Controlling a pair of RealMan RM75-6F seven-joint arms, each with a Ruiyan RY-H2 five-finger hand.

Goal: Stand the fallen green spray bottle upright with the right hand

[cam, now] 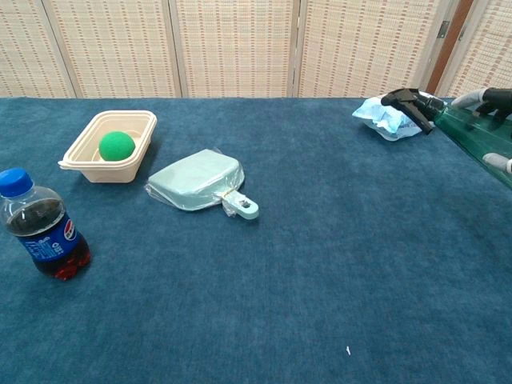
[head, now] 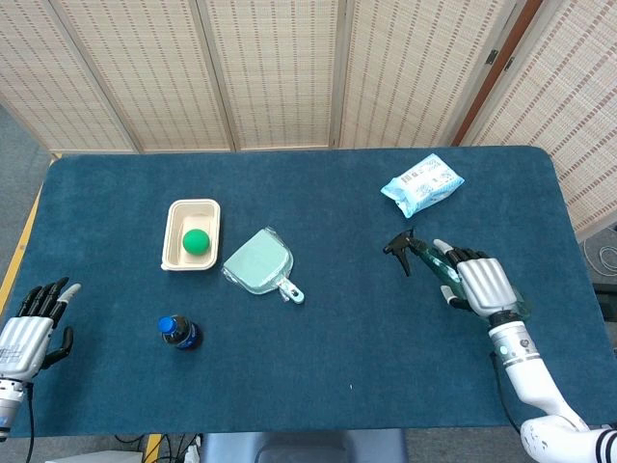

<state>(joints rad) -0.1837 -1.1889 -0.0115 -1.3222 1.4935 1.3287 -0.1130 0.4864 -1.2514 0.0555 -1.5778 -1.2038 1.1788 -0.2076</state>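
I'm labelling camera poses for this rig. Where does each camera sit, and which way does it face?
Head view: high, looking steeply down on the table; shows the left hand and the right hand gripping the green spray bottle.
Chest view: low, looking across the tabletop toward the screens; only right fingers on the bottle show.
Shared: bottle, wipes pack, dustpan.

1. Right hand (cam: pixel 498 100): chest view's 3 o'clock edge cuts it off, only fingertips show.
2. Green spray bottle (cam: pixel 472 136): base cropped there; in head view the hand covers its body.
3. Left hand (head: pixel 29 328): absent from chest view.
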